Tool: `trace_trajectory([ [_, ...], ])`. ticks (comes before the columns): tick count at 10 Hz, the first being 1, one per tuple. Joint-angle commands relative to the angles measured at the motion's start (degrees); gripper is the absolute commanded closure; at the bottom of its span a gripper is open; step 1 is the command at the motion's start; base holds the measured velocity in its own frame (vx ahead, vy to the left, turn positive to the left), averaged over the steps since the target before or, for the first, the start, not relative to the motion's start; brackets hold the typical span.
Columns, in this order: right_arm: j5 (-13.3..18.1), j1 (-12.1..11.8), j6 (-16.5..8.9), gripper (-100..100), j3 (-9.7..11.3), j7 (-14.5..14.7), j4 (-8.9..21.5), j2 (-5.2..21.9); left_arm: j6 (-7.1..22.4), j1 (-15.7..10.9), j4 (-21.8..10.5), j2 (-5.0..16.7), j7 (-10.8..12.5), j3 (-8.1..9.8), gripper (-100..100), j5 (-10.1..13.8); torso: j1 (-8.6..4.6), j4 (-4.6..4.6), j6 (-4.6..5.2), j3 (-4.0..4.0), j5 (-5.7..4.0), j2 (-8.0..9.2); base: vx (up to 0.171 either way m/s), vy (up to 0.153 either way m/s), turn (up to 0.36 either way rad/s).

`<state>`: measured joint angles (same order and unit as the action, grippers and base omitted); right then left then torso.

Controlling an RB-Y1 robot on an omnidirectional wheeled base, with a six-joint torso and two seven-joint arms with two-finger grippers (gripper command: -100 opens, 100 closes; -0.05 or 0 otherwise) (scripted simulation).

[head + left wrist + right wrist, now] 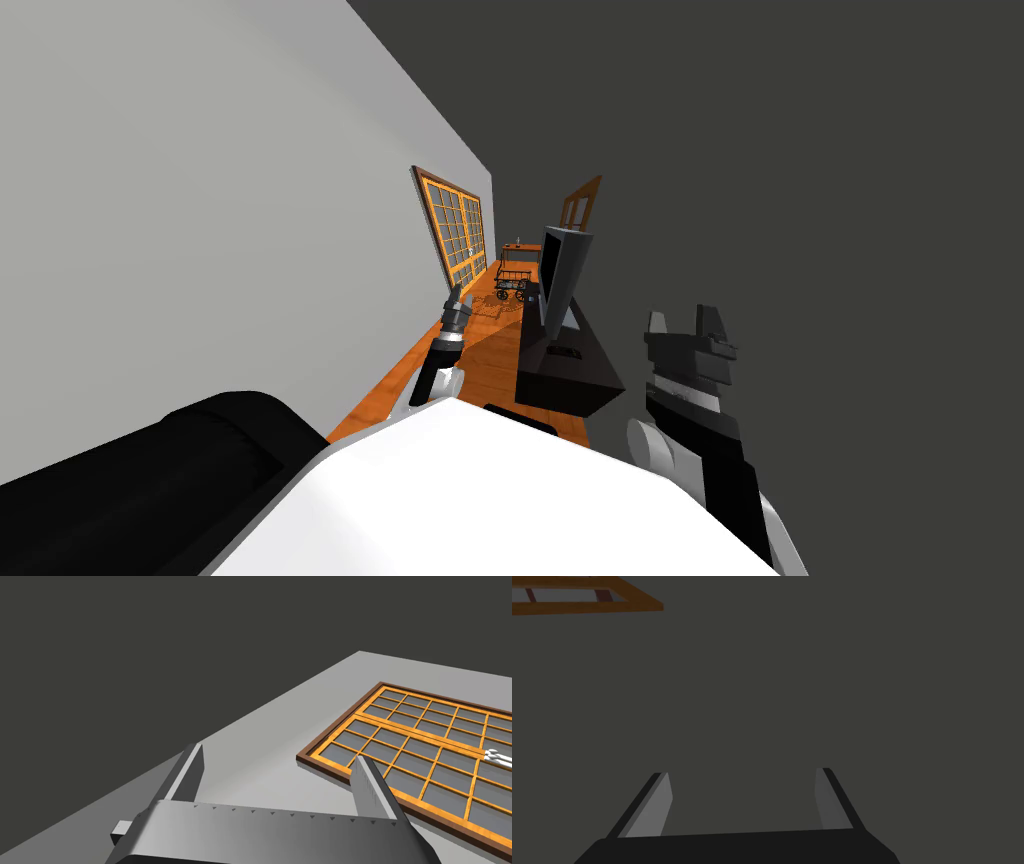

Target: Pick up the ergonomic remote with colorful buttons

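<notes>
Remote point(565, 351), a small dark shape too tiny to confirm, lies on black TV stand point(565, 388) at foot of TV point(560, 272), ahead of and between both claws, well apart from each. Left gripper point(280, 776) gapes wide, holding nothing; right gripper point(744, 796) is spread wide too, holding nothing.

Orange-framed gridded window point(455, 235), orange floor point(488, 355), black cabinet point(570, 382), light grey wall point(200, 200)

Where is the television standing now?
In the head view, the television stands on the dark cabinet by the right-hand dark wall, a small cart beyond it.
</notes>
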<state>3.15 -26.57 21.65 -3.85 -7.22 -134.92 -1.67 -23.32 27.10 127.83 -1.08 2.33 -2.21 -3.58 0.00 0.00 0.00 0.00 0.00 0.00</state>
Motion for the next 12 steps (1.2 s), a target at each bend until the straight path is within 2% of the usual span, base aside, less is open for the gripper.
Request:
trace_trajectory([
  [1, -0.91, -0.94, -0.65, -100, 0.84, 1.22, 0.78, 2.74, 0.00, 0.00, 0.00, 0.00, 0.00, 0.00, 0, 0.00, 0.00, 0.00, 0.00, 0.00, 0.00, 0.00, -0.028, 0.003, 0.157],
  [5, -4.03, -3.64, -2.81, -100, 4.05, 5.77, 3.82, 9.18, 0.00, -0.01, 0.00, 0.00, 0.00, 0.00, 0, 0.00, 0.03, 0.05, -0.01, 0.15, 0.01, 0.25, -0.064, 0.008, 0.172],
  [6, -4.03, -3.64, -2.81, -100, 4.05, 5.77, 3.82, 9.92, 0.00, -0.01, 0.00, 0.00, 0.00, -0.01, 0, 0.00, 0.04, 0.05, -0.03, 0.14, 0.01, 0.24, -0.046, 0.002, 0.093],
  [8, -6.26, -5.33, -4.36, -100, 6.34, 9.13, 6.17, 13.40, 0.00, -0.01, 0.00, 0.00, 0.00, 0.00, 0, 0.00, -0.02, 0.04, -0.01, 0.10, -0.01, 0.17, -0.041, 0.004, 0.219],
  [9, -6.26, -5.33, -4.36, -100, 6.34, 9.13, 6.17, 14.38, 0.00, -0.01, 0.00, 0.00, 0.00, 0.00, 0, 0.00, -0.02, 0.04, -0.02, 0.10, 0.00, 0.17, -0.034, 0.003, 0.109],
  [11, -8.88, -7.14, -6.16, -100, 8.97, 12.79, 9.03, 18.24, 0.00, -0.01, 0.00, 0.00, 0.00, 0.00, 0, 0.00, 0.00, 0.03, -0.01, 0.07, 0.00, 0.13, -0.031, 0.015, 0.272],
  [12, -8.88, -7.14, -6.16, -100, 8.97, 13.11, 9.03, 19.22, 0.00, -0.01, 0.00, 0.00, 0.00, -0.01, 0, 0.00, 0.01, 0.03, -0.03, 0.06, 0.00, 0.11, -0.017, 0.003, 0.141],
])
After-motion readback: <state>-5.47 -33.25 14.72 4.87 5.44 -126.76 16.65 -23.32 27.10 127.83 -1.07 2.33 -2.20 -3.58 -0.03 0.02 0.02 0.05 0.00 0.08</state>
